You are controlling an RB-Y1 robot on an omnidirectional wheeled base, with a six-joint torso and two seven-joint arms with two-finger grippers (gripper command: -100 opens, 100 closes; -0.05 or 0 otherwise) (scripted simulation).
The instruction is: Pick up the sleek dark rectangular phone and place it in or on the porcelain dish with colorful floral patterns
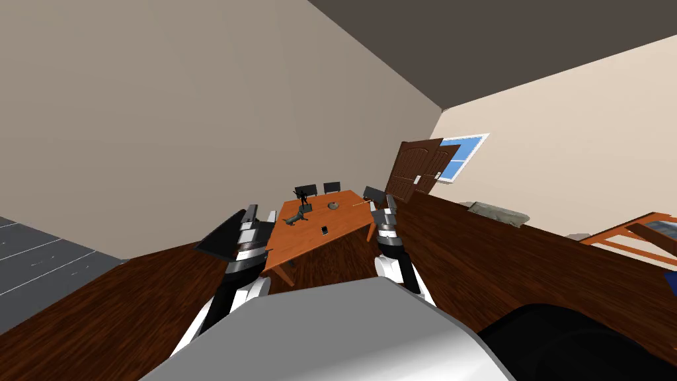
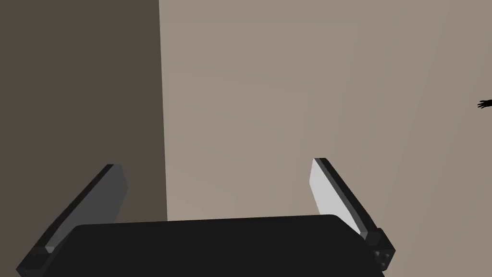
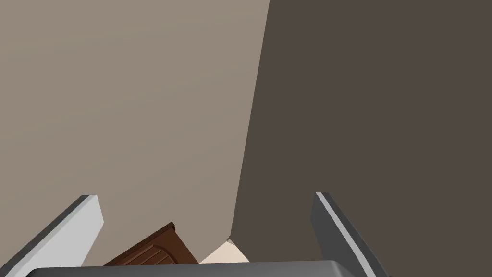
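A small dark rectangular phone [image 1: 324, 230] lies flat on the orange-brown wooden table [image 1: 344, 219], near its front edge. Farther back on the table sits a small grey round dish [image 1: 333, 206]; no pattern can be made out on it. Both arms are raised in front of me, short of the table. My left gripper [image 1: 260, 214] hangs by the table's left front corner, and its fingers [image 2: 326, 190] stand open with nothing between them. My right gripper [image 1: 389, 202] is near the table's right edge, its fingers [image 3: 331, 226] also open and empty.
A dark figurine [image 1: 303, 198] and a low dark object [image 1: 293, 219] stand on the table's left half. Dark chairs [image 1: 332, 187] line the far side. A brown door [image 1: 415, 169] and a window [image 1: 461, 157] are at the back right. Dark wood floor surrounds the table.
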